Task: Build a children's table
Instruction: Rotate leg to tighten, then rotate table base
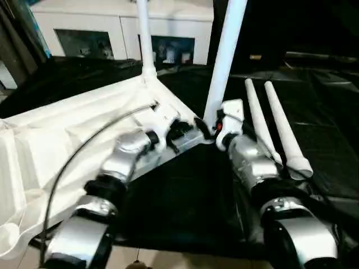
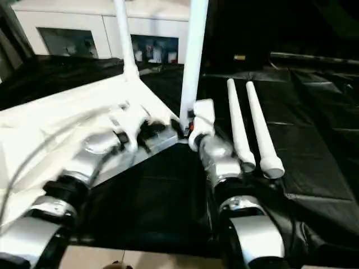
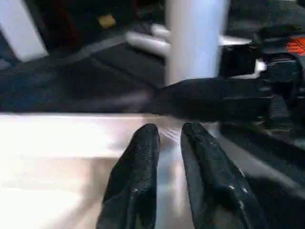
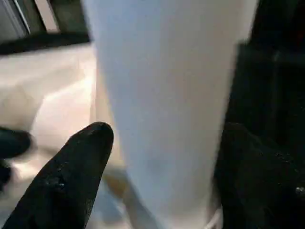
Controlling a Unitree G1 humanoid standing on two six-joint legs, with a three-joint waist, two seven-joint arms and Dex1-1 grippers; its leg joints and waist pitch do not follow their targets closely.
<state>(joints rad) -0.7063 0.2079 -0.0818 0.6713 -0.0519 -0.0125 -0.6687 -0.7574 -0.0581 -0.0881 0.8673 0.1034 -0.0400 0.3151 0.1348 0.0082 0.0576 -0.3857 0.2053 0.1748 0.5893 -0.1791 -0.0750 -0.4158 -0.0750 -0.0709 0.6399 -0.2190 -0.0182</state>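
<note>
White tabletop (image 1: 84,129) lies upside down at 10 o'clock | right gripper (image 4: 157,157) straddles upright leg (image 1: 224,61), jaws spread, not clamping | left gripper (image 3: 169,138) slightly parted, empty | I'd press leg straight down.

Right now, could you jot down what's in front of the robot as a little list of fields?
Tabletop: white tabletop, underside up, on black sheet
Standing legs: far leg; near leg
Loose legs: two legs lying side by side
Right claw: right claw, fingers either side of the near leg
Left claw: left claw over the tabletop edge, holding nothing
Background: white cabinet
</note>
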